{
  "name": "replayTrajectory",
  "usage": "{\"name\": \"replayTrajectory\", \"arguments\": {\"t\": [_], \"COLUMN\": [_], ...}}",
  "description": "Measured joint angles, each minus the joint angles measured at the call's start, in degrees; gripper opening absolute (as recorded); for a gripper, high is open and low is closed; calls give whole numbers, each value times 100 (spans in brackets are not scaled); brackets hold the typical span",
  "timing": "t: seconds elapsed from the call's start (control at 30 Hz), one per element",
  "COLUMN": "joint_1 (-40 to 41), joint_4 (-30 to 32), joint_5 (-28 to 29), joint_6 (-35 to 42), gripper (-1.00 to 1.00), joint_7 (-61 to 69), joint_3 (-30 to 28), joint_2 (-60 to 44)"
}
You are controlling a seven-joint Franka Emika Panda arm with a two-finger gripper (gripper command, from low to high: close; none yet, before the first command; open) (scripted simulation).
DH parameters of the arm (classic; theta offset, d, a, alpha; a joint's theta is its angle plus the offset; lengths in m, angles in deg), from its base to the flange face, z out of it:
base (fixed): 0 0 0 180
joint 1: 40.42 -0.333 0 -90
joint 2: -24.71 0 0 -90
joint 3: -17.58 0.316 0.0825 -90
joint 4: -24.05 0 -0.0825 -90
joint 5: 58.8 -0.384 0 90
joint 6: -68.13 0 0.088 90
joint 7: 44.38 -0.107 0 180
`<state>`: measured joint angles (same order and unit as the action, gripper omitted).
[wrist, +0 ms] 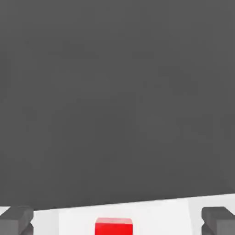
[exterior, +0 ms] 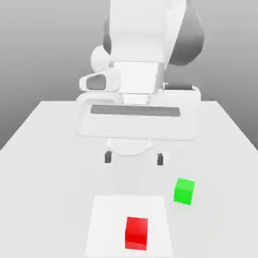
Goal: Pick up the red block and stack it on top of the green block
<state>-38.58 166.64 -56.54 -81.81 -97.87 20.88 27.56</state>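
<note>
Red block (exterior: 136, 233) sits low centre of the exterior view, on a paler square patch (exterior: 106, 221) of the desk (exterior: 40, 151), untouched. Green block (exterior: 184, 191) is up and to the right of it, near but apart, just off the patch's upper right corner, also flat on the desk. Gripper (exterior: 134, 158) hangs above the desk, mid-frame, fingers spread wide w/ nothing between them; both dark fingertips (exterior: 108, 157) are well clear of either block. Hand view puts the red block (wrist: 114, 226) at bottom centre, roughly between the two finger ends (wrist: 16, 219), so alignment side to side looks approx right already. Step in hand, by my read: pre-grasp approach, pick not yet begun. Next move calls for bringing the gripper toward the bottom of the exterior view & down until the fingers straddle the red block, then closing squarely on opposite faces. No containers here, just the two cubes on the desk.
</note>
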Motion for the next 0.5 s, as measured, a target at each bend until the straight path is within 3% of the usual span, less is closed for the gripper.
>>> {"name": "replayTrajectory", "arguments": {"t": [0.33,0.37,0.5], "joint_1": [-94,-115,-114], "joint_4": [182,157,157], "joint_5": [42,63,69], "joint_6": [-1234,-1381,-1383], "gripper": [0,-100,-100], "joint_7": [-206,-223,-228], "joint_3": [-61,-87,-85], "joint_2": [-2071,-2245,-2245]}}
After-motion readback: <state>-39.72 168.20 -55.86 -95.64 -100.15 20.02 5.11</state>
